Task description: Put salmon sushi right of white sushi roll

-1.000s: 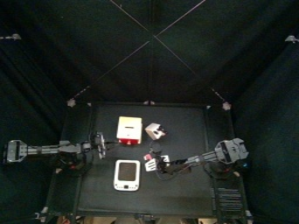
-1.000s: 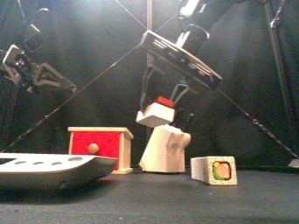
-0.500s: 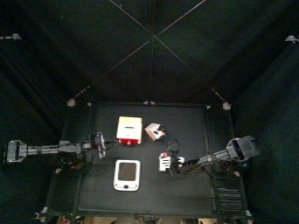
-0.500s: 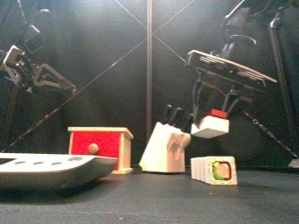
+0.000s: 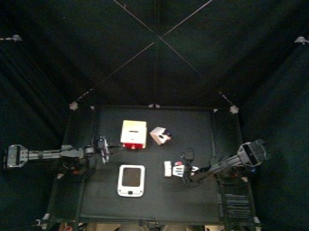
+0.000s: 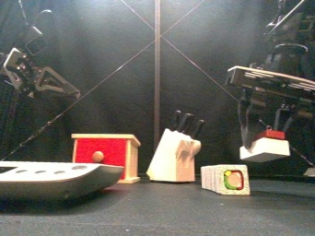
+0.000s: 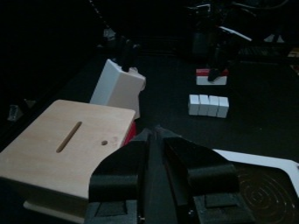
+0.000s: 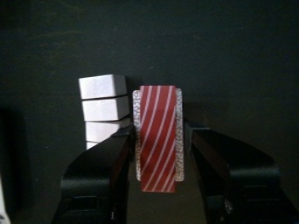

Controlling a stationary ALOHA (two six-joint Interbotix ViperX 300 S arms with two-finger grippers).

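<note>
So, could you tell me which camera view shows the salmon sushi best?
The right wrist view: the salmon sushi fills the middle, its striped top clear between the right gripper's jaws. The front view shows it side-on, held above the table; the top and left wrist views show only a speck.

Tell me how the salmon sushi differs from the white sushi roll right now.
The salmon sushi hangs in the air, gripped between the right gripper's jaws; the white sushi roll stands on the table. The salmon sushi carries a striped red top; the white sushi roll shows a green and orange filling at its end. The salmon sushi is tilted; the roll sits flat. Both have white bodies.
</note>
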